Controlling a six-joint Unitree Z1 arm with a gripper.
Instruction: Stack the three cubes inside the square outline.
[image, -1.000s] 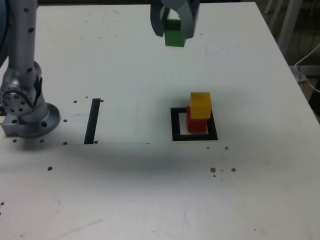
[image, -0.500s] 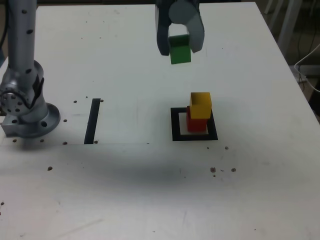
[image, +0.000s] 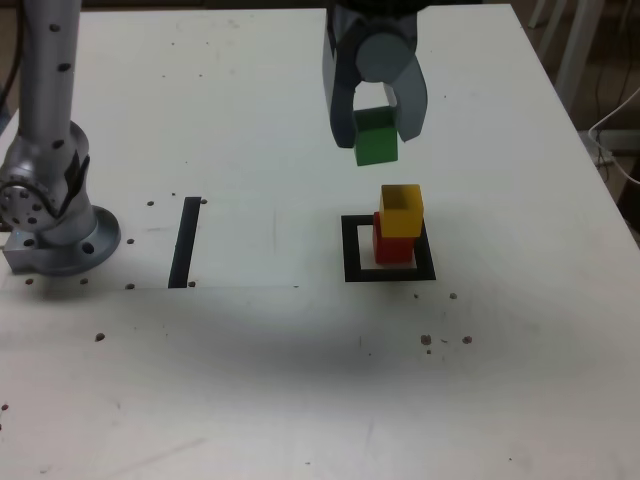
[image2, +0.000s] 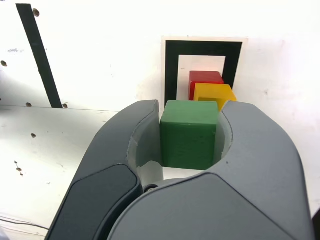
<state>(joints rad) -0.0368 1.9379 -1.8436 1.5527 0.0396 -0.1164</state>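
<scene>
My gripper is shut on the green cube, holding it in the air above the table. In the wrist view the green cube sits clamped between both jaws of the gripper. The yellow cube rests on the red cube, slightly offset, inside the square outline. The held cube hangs just behind and above that stack, a little toward the exterior view's left. From the wrist, the yellow cube, red cube and square outline lie just beyond the gripper.
The arm's grey base stands at the exterior view's left. A single straight black tape strip lies between the base and the outline. Small dark specks dot the white table. The table's right edge borders white furniture legs.
The gripper has carried the green cube toward the camera, lower and to the exterior view's right, closing in on the yellow and red stack. The stack has not moved.
</scene>
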